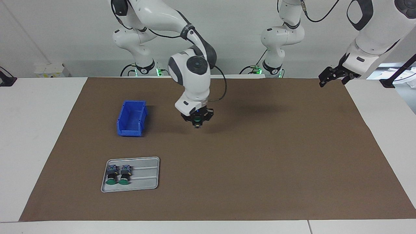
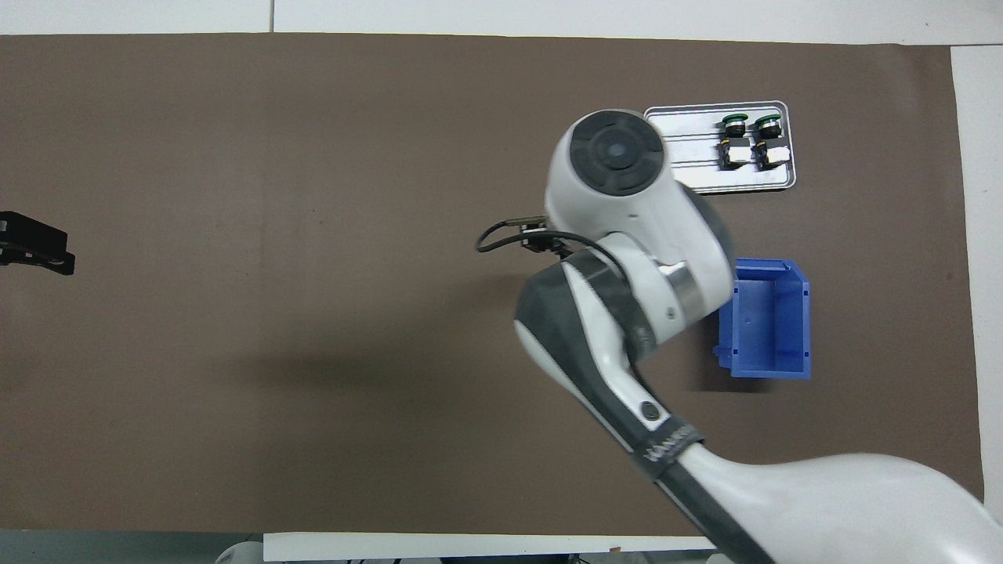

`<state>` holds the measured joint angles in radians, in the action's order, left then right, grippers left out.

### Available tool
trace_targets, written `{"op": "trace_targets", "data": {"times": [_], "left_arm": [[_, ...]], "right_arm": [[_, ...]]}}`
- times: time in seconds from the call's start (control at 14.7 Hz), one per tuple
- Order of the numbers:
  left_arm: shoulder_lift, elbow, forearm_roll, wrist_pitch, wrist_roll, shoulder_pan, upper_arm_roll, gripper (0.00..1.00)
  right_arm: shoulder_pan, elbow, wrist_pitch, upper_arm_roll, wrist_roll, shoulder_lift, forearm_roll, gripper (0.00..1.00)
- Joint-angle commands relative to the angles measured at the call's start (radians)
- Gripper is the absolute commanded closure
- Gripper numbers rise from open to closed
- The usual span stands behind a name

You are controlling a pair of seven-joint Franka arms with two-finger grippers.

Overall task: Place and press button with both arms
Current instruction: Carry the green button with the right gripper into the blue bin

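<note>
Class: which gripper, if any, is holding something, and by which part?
The right gripper holds a green-capped button over the brown mat; the gripped part cannot be told. The left gripper holds nothing.

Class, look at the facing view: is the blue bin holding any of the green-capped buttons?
No. The blue bin shows only its bare floor; two buttons lie on the grey tray, and a third button is in the right gripper.

The scene is being lit evenly and brightly from above. Soft, diffuse shadows are being cast on the brown mat (image 1: 260,162) beneath the right arm (image 1: 190,70) and beside the blue bin (image 1: 131,118). Mild glare is being reflected off the arm's white shells and the metal tray (image 1: 148,174). Slight softness is being shown at the arm's nearest part in the overhead view.
</note>
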<state>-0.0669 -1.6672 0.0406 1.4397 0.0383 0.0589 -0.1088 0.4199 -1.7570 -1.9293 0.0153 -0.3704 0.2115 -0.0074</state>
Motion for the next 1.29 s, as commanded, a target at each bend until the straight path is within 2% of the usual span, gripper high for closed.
{"op": "trace_targets", "data": {"times": [0.0, 0.14, 0.34, 0.54, 1.22], "left_arm": [[0.004, 0.014, 0.019, -0.015, 0.002, -0.001, 0.0, 0.0], [0.006, 0.014, 0.019, -0.015, 0.0, -0.001, 0.0, 0.0], [0.004, 0.014, 0.019, -0.018, 0.0, -0.001, 0.0, 0.0], [0.003, 0.012, 0.018, -0.024, 0.0, -0.013, 0.0, 0.0], [0.006, 0.023, 0.005, 0.008, -0.001, -0.004, 0.001, 0.0]], "right_arm": [[-0.137, -0.244, -0.034, 0.015, 0.204, -0.208, 0.02, 1.0], [-0.238, -0.318, -0.034, 0.014, 0.339, -0.273, 0.02, 1.0], [-0.363, -0.389, -0.048, 0.014, 0.439, -0.303, 0.02, 1.0], [-0.398, -0.484, -0.131, 0.012, 0.438, -0.333, 0.021, 1.0], [-0.431, -0.645, -0.365, 0.012, 0.421, -0.278, 0.021, 1.0]]}}
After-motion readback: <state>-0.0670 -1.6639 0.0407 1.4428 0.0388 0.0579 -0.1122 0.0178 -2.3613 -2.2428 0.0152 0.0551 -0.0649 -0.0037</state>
